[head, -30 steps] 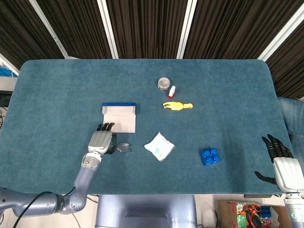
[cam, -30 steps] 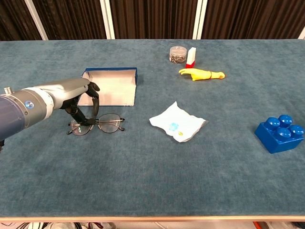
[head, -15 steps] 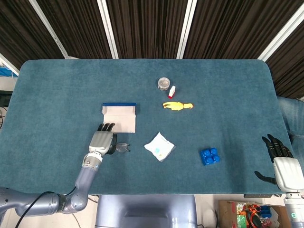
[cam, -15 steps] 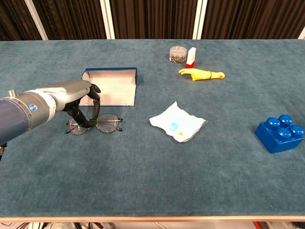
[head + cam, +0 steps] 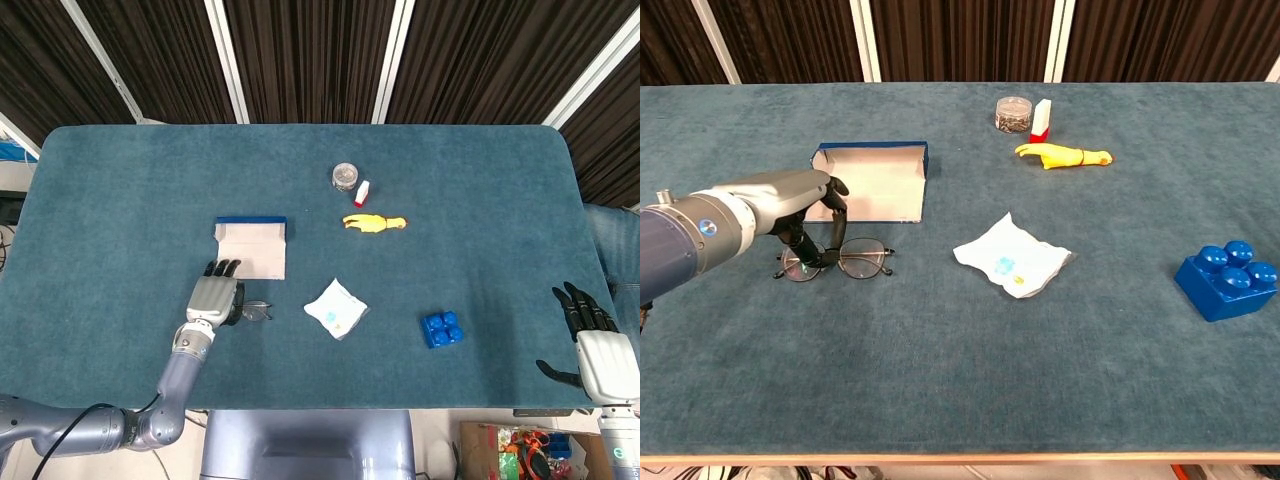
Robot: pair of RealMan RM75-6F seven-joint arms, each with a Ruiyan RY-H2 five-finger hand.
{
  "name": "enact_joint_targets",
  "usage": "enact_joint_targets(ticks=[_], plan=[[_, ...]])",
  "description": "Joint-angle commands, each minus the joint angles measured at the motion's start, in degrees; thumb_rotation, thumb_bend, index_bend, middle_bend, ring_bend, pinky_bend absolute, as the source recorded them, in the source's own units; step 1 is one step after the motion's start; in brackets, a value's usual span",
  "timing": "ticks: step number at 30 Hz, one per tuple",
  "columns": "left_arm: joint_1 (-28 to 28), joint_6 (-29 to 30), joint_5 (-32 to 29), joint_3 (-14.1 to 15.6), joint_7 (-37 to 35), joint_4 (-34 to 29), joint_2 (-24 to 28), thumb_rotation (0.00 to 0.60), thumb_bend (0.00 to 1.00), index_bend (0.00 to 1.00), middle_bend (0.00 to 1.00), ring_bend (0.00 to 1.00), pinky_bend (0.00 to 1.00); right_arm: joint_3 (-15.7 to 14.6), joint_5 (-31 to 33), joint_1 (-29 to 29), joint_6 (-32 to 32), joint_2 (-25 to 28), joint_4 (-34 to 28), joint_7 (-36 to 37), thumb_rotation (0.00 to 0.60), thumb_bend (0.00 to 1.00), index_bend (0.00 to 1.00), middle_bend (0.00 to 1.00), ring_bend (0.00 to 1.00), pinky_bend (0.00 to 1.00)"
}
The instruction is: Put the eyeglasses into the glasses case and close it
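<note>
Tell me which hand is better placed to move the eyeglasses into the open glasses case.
Left. The left hand already has its fingers on the eyeglasses, right beside the open glasses case. The right hand sits at the table's far right edge, holding nothing, past the blue block.

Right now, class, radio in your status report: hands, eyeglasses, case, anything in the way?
Left hand pinching eyeglasses on table. Right hand open, idle at edge. Glasses case open, path unobstructed.
</note>
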Motion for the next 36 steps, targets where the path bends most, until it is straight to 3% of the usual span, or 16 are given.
enact_joint_targets(ticks=[1, 17, 26, 36], plan=[[0.0, -0.1, -0.5, 0.0, 0.3, 0.0, 0.1, 0.600, 0.38, 0.58, 0.08, 0.00, 0.00, 0.0, 0.0, 0.0, 0.0, 0.0, 0.0, 0.0, 0.600, 0.02, 0.01, 0.00, 0.08, 0.19], [0.0, 1.1, -1.1, -1.0, 1.6, -0.6, 0.6, 0.600, 0.42, 0.61, 0.09, 0.00, 0.00, 0.3, 0.7, -0.1, -0.1, -0.1, -0.4, -0.1, 0.600, 0.03, 0.01, 0.00, 0.08, 0.19], [-2.4, 2.9, -3.8, -4.4, 5.1, -0.7, 0.5, 0.600, 0.42, 0.61, 0.09, 0.00, 0.00, 0.2, 0.9, 0.0, -0.5, 0.1, -0.7, 0.3, 0.600, 0.03, 0.01, 0.00, 0.08, 0.19], [-8.9, 4.4, -9.2, -9.6, 13.1, 8.7, -4.0, 0.600, 0.42, 0.63, 0.08, 0.00, 0.00, 0.2, 1.1, 0.0, -0.6, 0.2, -0.8, 0.4, 0.600, 0.03, 0.01, 0.00, 0.08, 0.19]])
